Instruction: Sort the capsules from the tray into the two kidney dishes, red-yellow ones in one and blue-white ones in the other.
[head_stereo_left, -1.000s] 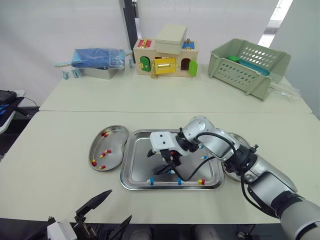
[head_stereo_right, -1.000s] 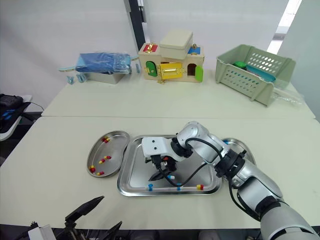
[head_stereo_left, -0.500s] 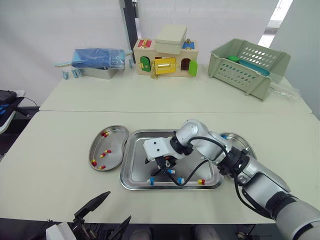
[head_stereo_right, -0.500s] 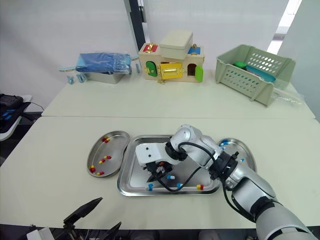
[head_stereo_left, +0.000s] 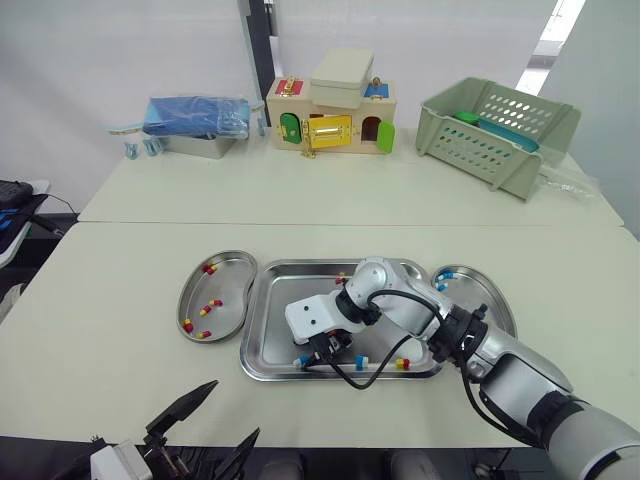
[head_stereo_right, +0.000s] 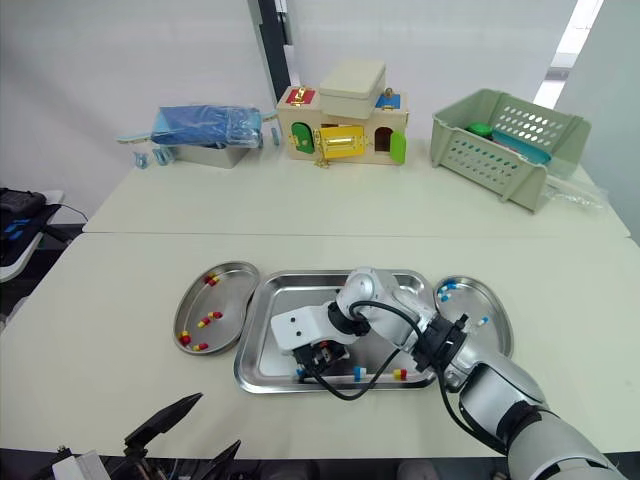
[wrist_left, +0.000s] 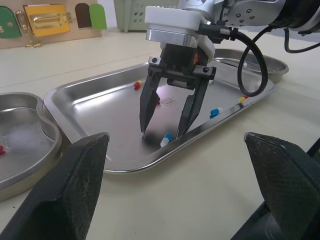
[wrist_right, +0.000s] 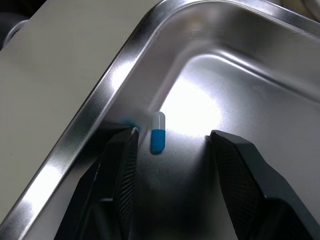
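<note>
A steel tray (head_stereo_left: 266, 318) lies mid-table with a few loose capsules. My right gripper (wrist_right: 172, 134) is open, its tips low in the tray's front-left corner. A blue-white capsule (wrist_right: 157, 132) lies on the tray floor between its fingers (wrist_left: 148, 107), touching neither. Another blue-white capsule (head_stereo_left: 360, 360) and a red-yellow capsule (head_stereo_left: 402, 363) lie along the front rim. The left kidney dish (head_stereo_left: 230, 283) holds several red-yellow capsules (head_stereo_left: 213, 304). The right kidney dish (head_stereo_left: 497, 312) holds blue-white capsules (head_stereo_left: 439, 286). My left gripper (head_stereo_left: 238, 408) hangs open and empty off the table's front edge.
At the back of the far table stand a wooden latch-board house (head_stereo_left: 333, 105), a green plastic basket (head_stereo_left: 497, 128) and a blue bag on a metal box (head_stereo_left: 196, 122). A seam (head_stereo_left: 150, 222) divides the two tabletops.
My right gripper has shifted slightly over the tray's front-left part and dropped lower, now straddling the blue-white capsule. The left gripper has stayed put.
</note>
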